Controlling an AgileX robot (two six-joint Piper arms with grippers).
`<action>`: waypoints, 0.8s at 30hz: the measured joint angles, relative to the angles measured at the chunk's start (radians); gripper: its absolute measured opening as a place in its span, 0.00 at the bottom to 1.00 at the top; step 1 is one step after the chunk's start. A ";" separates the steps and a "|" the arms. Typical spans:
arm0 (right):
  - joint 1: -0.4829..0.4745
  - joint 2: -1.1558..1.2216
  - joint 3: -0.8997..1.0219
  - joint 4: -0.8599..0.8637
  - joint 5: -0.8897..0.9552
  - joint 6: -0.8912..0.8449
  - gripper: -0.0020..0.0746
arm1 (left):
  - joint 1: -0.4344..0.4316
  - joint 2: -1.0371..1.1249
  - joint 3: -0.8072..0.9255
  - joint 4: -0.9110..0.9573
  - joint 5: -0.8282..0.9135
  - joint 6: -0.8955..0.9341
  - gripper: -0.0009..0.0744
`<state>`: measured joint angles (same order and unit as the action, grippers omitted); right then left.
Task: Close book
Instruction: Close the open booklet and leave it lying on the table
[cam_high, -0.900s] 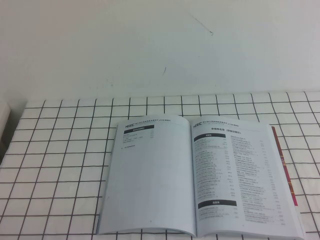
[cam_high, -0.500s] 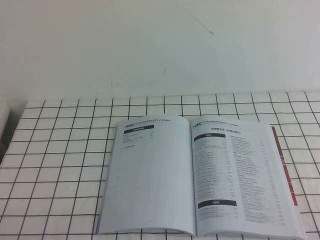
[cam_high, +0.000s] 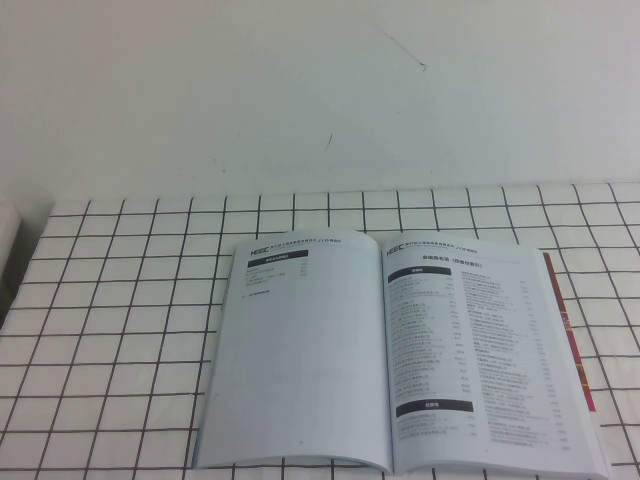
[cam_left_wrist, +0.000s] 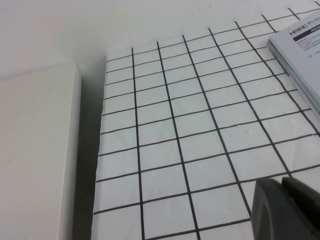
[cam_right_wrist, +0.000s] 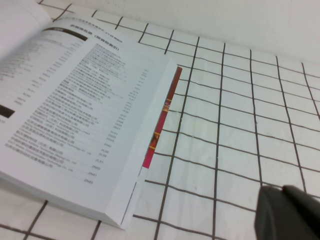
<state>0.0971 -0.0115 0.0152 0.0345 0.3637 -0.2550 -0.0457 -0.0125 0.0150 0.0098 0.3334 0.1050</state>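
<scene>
Wrist views: book (cam_right_wrist: 75, 100) between both claws (cam_left_wrist: 287, 207) (cam_right_wrist: 287, 212)

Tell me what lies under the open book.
The grid cloth lies beneath the book; a red cover edge peeks out. Anything further under is covered. Left gripper and right gripper flank it.

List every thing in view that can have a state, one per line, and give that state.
White printed paperback book: open, lying flat on the cloth, pages up.
Black-and-white checked tablecloth: spread flat under the book.
Left gripper: clear of the book, over bare cloth to its left.
Right gripper: clear of the book, over bare cloth to its right.
</scene>
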 joint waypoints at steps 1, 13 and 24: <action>0.000 0.000 0.002 0.000 -0.004 0.000 0.02 | 0.000 0.000 0.000 0.000 0.000 0.000 0.01; 0.000 0.000 0.012 0.000 -0.198 0.000 0.02 | 0.000 0.000 0.008 -0.020 -0.107 0.000 0.01; 0.000 0.000 0.012 0.000 -0.746 0.000 0.02 | 0.000 0.000 0.008 -0.147 -0.362 0.000 0.01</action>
<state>0.0971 -0.0115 0.0272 0.0345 -0.3823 -0.2550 -0.0457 -0.0125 0.0225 -0.1370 -0.0285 0.1050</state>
